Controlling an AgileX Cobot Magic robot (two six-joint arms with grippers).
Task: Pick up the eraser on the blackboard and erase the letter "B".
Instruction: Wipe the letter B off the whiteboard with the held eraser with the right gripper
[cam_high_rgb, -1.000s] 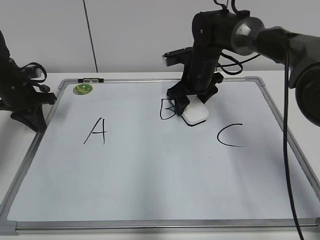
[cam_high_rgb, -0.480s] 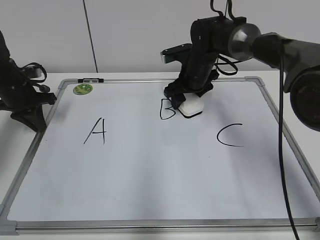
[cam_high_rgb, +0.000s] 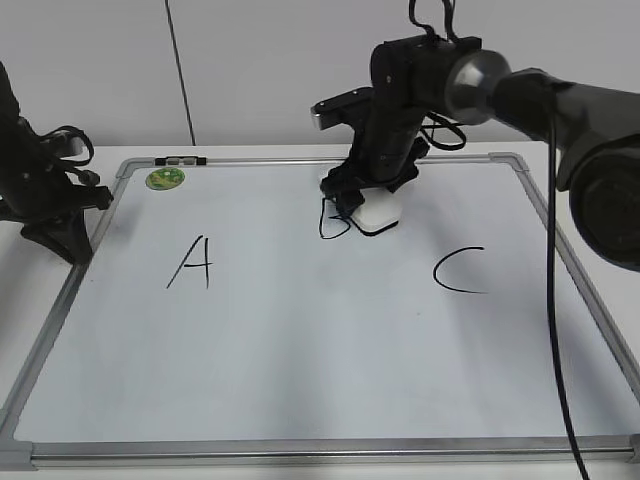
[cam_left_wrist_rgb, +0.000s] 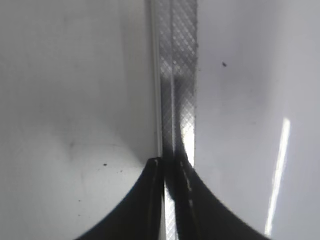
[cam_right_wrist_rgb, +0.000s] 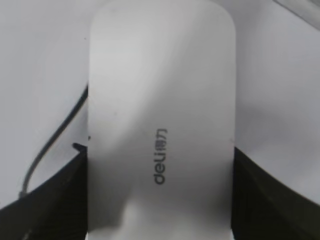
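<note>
The blackboard is a white board with a silver frame, lying flat. The letter "B" is black, at the top middle; its right part is hidden by the eraser. My right gripper is shut on the white eraser, which rests on the board over the right side of the "B". In the right wrist view the eraser fills the frame between the dark fingers, with a black stroke to its left. My left gripper is shut and empty over the board's left frame.
A black "A" is at the left and a black "C" at the right. A round green magnet sits at the top left corner. The left arm rests at the board's left edge.
My right gripper has slid the eraser up and to the left, from just right of the "B" onto its right side. The left arm has not moved.
</note>
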